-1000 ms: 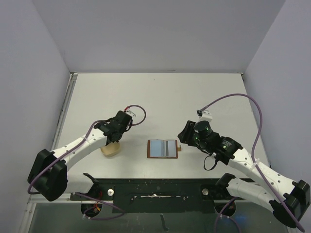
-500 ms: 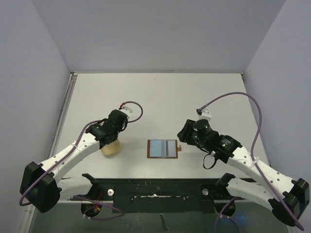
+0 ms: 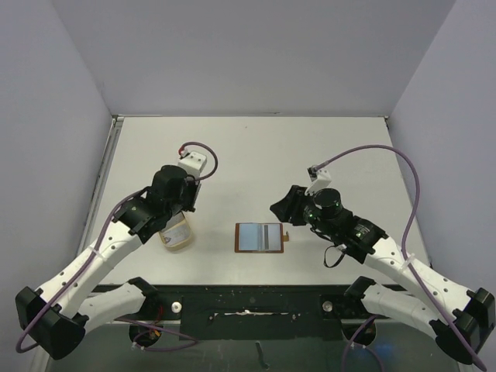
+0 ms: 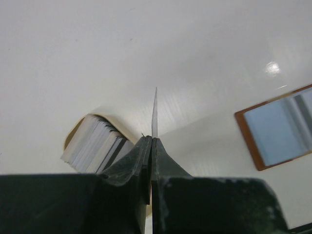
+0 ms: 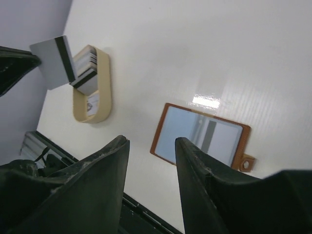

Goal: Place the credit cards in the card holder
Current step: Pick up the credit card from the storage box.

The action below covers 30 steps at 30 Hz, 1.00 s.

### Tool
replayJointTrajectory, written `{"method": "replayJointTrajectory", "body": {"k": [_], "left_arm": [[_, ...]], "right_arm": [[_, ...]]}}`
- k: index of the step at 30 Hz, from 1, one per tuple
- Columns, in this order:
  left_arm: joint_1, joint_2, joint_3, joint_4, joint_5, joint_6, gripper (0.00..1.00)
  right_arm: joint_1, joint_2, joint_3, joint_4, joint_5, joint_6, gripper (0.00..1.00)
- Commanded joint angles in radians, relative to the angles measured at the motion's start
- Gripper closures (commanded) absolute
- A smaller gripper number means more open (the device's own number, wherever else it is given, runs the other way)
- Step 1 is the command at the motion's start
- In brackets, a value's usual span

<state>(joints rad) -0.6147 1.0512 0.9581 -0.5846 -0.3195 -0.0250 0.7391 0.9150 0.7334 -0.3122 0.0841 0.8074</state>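
The card holder [image 3: 261, 237] lies open on the table, brown-edged, pale blue inside with a dark centre stripe; it also shows in the left wrist view [image 4: 280, 127] and the right wrist view [image 5: 200, 134]. A stack of credit cards [image 4: 92, 146] stands in a tan dish [image 3: 176, 232]. My left gripper [image 4: 152, 139] is shut on one credit card [image 5: 53, 61], held edge-up above the dish. In the top view the left gripper [image 3: 169, 215] hovers over the dish. My right gripper [image 5: 151, 146] is open and empty, above the table just right of the card holder [image 3: 284, 206].
The tan dish [image 5: 92, 87] sits left of the card holder near the table's front edge. A black rail [image 3: 248, 298] runs along the front edge. Grey walls enclose the table on the left, back and right.
My left gripper has risen from the dish with one card pinched in it. My right gripper has shifted slightly left and up.
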Motion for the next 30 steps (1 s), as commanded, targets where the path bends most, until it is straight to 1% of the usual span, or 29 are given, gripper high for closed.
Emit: {"method": "replayJointTrajectory", "body": {"k": [1, 4, 8, 11, 13, 16, 18, 20, 25, 26, 28, 29, 30], "left_arm": [[0.001, -0.082, 0.003, 0.198, 0.277, -0.184, 1.0], [0.002, -0.136, -0.064, 0.343, 0.41, -0.317, 1.0], [0.003, -0.172, -0.166, 0.568, 0.59, -0.489, 1.0], [0.003, -0.175, -0.208, 0.668, 0.664, -0.58, 1.0], [0.003, -0.168, -0.231, 0.727, 0.719, -0.614, 1.0], [0.003, -0.159, -0.276, 0.844, 0.811, -0.676, 1.0], [0.003, -0.153, -0.296, 0.924, 0.854, -0.721, 1.0], [0.003, -0.149, -0.328, 0.971, 0.873, -0.759, 1.0], [0.004, -0.126, -0.337, 0.997, 0.902, -0.787, 1.0], [0.004, -0.12, -0.338, 1.0, 0.907, -0.79, 1.0], [0.004, -0.109, -0.347, 1.019, 0.918, -0.794, 1.0], [0.004, -0.106, -0.352, 1.026, 0.919, -0.797, 1.0], [0.004, -0.104, -0.354, 1.027, 0.918, -0.798, 1.0]], "right_arm": [[-0.004, -0.056, -0.034, 0.258, -0.095, -0.053, 0.56], [-0.005, -0.058, -0.043, 0.34, -0.147, -0.054, 0.57], [-0.004, -0.045, -0.03, 0.405, -0.196, -0.042, 0.57], [-0.004, -0.04, -0.03, 0.449, -0.22, -0.018, 0.58], [-0.005, -0.033, -0.029, 0.469, -0.235, -0.005, 0.57], [-0.004, -0.011, -0.01, 0.462, -0.255, -0.001, 0.57], [-0.004, 0.0, -0.005, 0.456, -0.26, 0.001, 0.57], [-0.004, 0.006, -0.007, 0.459, -0.265, 0.001, 0.57], [-0.006, 0.02, -0.009, 0.484, -0.298, 0.002, 0.57], [-0.006, 0.023, -0.01, 0.493, -0.309, 0.003, 0.59], [-0.006, 0.028, -0.016, 0.515, -0.33, 0.003, 0.67], [-0.007, 0.03, -0.019, 0.523, -0.339, 0.0, 0.73], [-0.006, 0.028, -0.023, 0.534, -0.349, -0.006, 0.83]]}}
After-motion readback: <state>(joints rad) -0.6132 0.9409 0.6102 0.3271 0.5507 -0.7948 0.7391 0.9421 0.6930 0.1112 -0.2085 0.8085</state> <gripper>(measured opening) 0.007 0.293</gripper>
